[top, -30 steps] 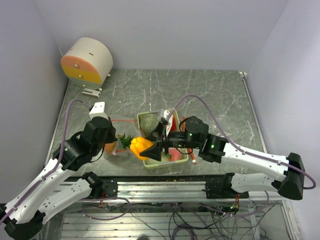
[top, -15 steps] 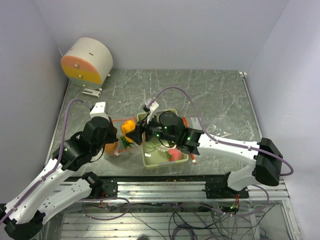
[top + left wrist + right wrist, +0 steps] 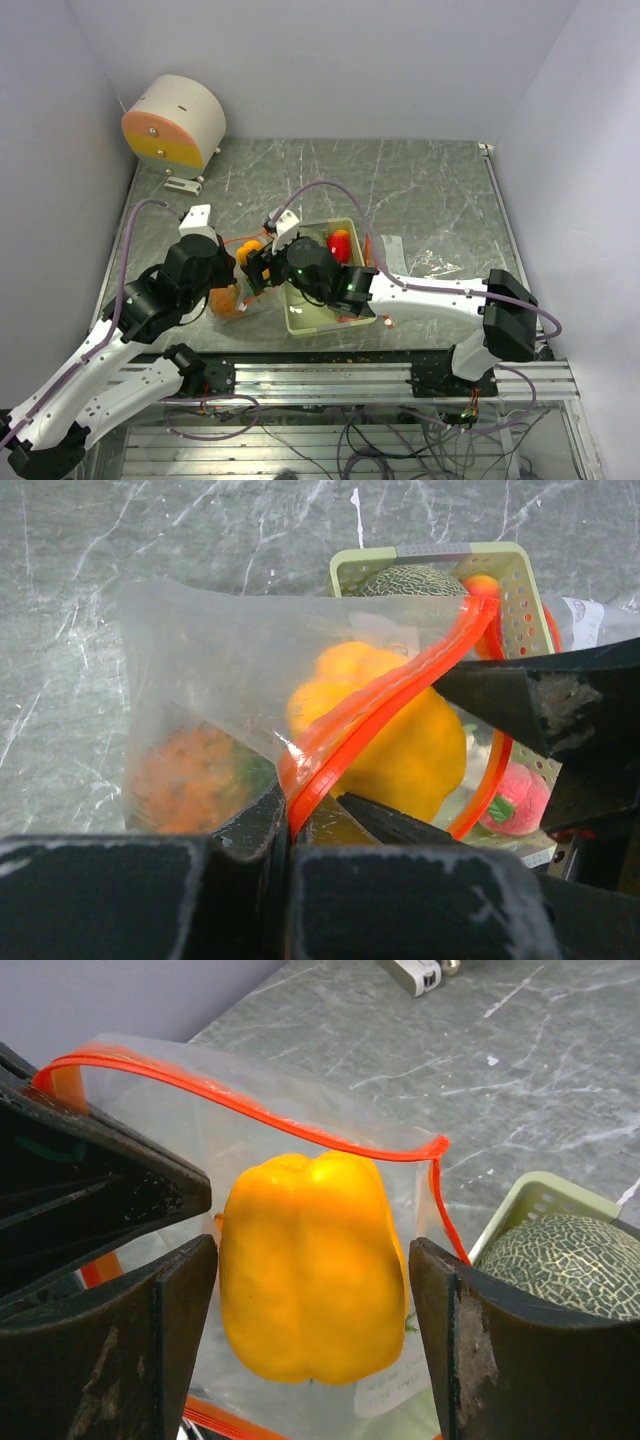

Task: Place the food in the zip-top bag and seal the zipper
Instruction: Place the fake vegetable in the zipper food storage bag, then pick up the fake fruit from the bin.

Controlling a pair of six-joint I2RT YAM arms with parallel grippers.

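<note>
The clear zip-top bag (image 3: 200, 670) with an orange zipper lies left of the pale green basket (image 3: 430, 552). My left gripper (image 3: 300, 810) is shut on the bag's zipper rim and holds the mouth open; it also shows in the top view (image 3: 228, 278). My right gripper (image 3: 310, 1250) is opening around a yellow pepper (image 3: 310, 1290) at the bag's mouth (image 3: 250, 248). The orange pineapple-like fruit (image 3: 190, 775) lies inside the bag. The netted melon (image 3: 570, 1260), the red pepper (image 3: 340, 243) and the pink piece (image 3: 515, 800) are in the basket (image 3: 310, 318).
A round beige and orange device (image 3: 175, 120) stands at the back left, with a small white part (image 3: 183, 183) in front of it. A clear wrapper (image 3: 420, 260) lies right of the basket. Grey walls close in on both sides.
My right gripper has carried the yellow pepper leftward from over the basket's front corner to the bag's mouth. My left gripper has kept its hold on the bag rim.
</note>
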